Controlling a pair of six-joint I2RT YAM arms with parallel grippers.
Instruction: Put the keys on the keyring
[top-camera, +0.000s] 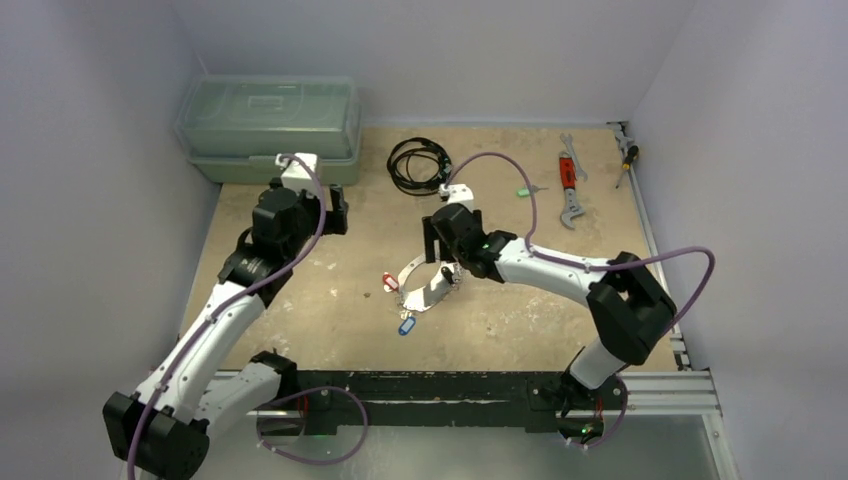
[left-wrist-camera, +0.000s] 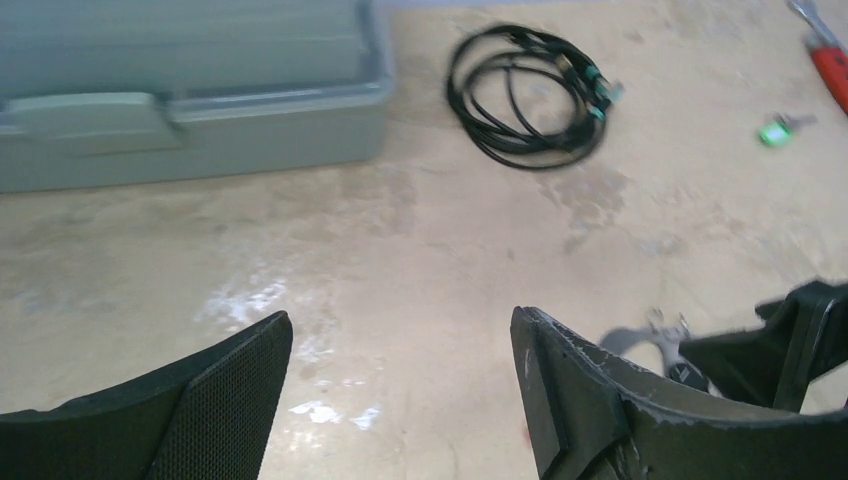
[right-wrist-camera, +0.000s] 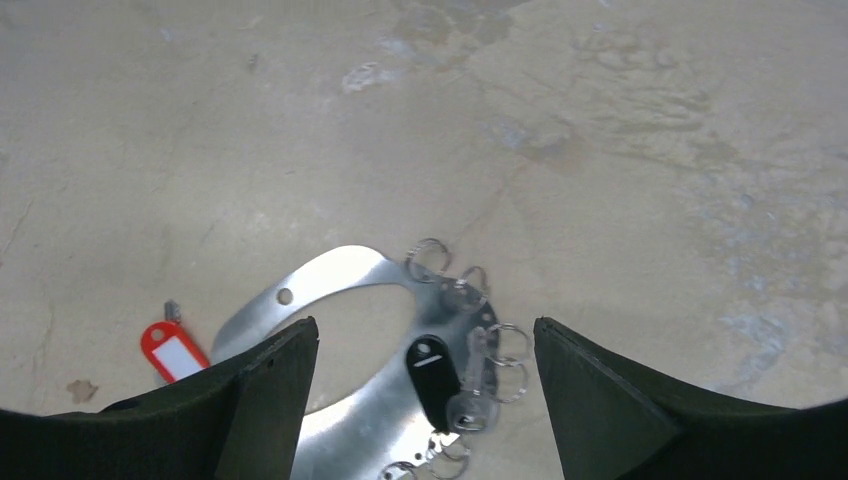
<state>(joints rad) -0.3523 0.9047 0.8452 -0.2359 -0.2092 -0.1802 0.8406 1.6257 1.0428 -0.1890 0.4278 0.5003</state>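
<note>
The keyring (top-camera: 432, 291) is a flat silvery crescent plate lying mid-table, with several small split rings along its edge (right-wrist-camera: 330, 275). On it lie a black tag (right-wrist-camera: 432, 375) and a silver key (right-wrist-camera: 470, 400). A red-tagged key (right-wrist-camera: 175, 352) sits just left of the plate, a blue-tagged one (top-camera: 406, 325) in front of it, and a green-headed one (top-camera: 522, 192) lies far back. My right gripper (right-wrist-camera: 425, 330) hovers open right over the plate, holding nothing. The left gripper (left-wrist-camera: 400, 320) stands open above bare table, left of the keyring.
A grey-green lidded box (top-camera: 270, 120) stands at the back left. A black coiled cable (top-camera: 418, 165) lies behind the right gripper. A red-handled wrench (top-camera: 568, 180) and a screwdriver (top-camera: 628, 155) lie at the back right. Walls close in on three sides.
</note>
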